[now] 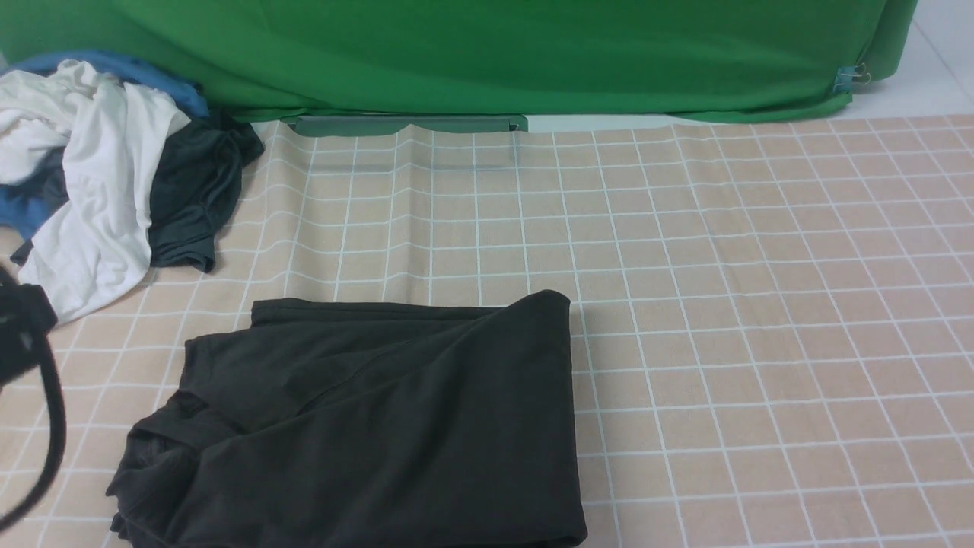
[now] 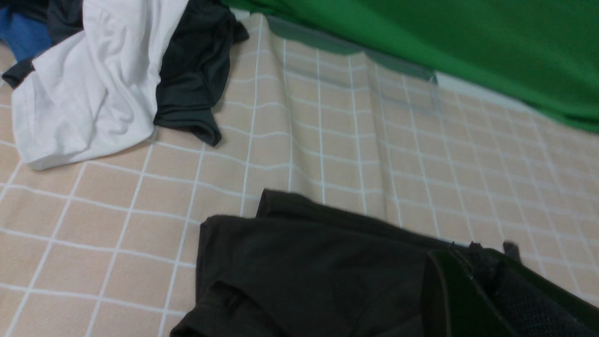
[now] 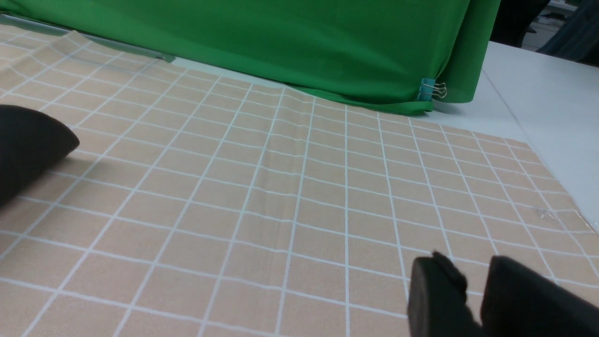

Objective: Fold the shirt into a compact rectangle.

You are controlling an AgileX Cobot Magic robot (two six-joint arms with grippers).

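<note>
The black shirt (image 1: 365, 426) lies folded into a rough rectangle on the checked cloth at the front left, plain side up with no print showing; its left end is bunched. In the left wrist view the shirt (image 2: 304, 271) lies below my left gripper (image 2: 491, 250), whose fingers are pressed together, empty, hovering beside the shirt's left end. A corner of the shirt (image 3: 28, 145) shows in the right wrist view. My right gripper (image 3: 477, 276) hangs over bare cloth well to the right, with a narrow gap between its fingers and nothing held.
A heap of clothes, with a white shirt (image 1: 91, 190), blue fabric (image 1: 129, 68) and a smaller dark garment (image 1: 198, 190), sits at the back left. A green backdrop (image 1: 494, 53) closes the far edge. Part of my left arm and its cable (image 1: 30, 342) crosses the left border.
</note>
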